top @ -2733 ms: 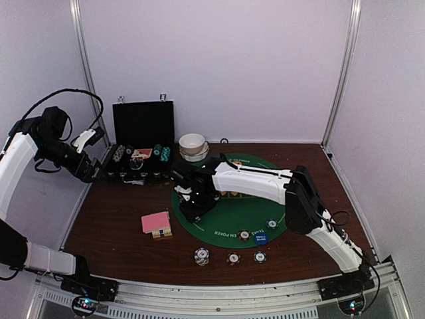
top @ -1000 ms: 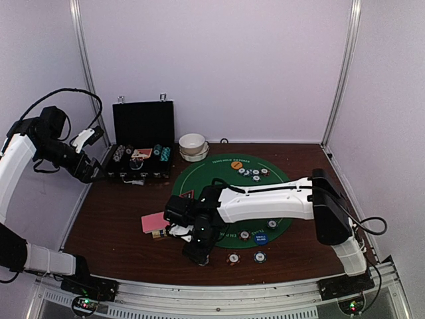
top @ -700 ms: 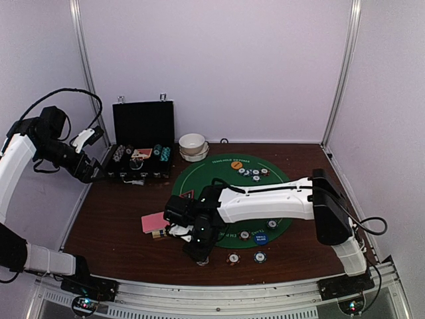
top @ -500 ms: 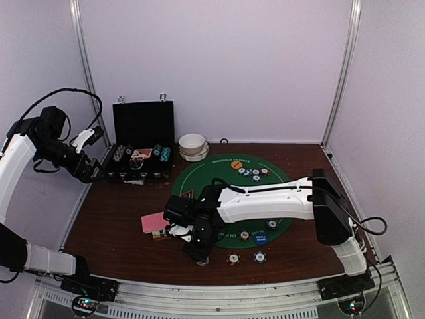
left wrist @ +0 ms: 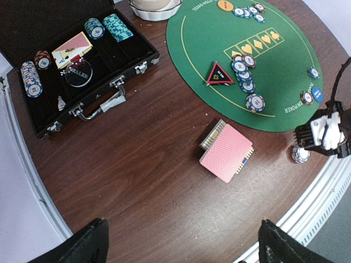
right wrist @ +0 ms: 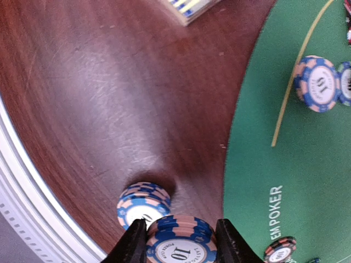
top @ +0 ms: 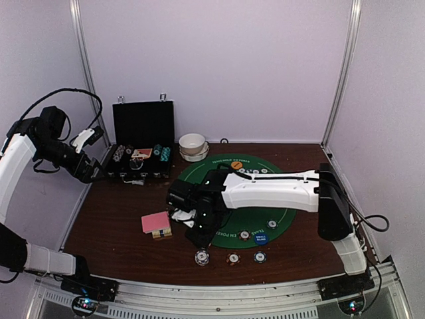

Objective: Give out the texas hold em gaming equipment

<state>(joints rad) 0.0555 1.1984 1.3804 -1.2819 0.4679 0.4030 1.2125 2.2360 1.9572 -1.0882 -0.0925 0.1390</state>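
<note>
Your dark wooden table [top: 113, 226] carries a round green felt mat [top: 249, 219]. Your right claw [right wrist: 181, 244] is clenched on a stack of blue-and-pink chips [right wrist: 180, 236], held above a second chip stack [right wrist: 143, 205] standing on the wood just off the mat's near edge. The pink card deck [top: 157, 224] lies nearby. Your left claw [left wrist: 184, 244] hangs wide apart, holding nothing.

Left end effector [left wrist: 182, 230] wide open; right end effector [right wrist: 181, 244] clamped.
</note>
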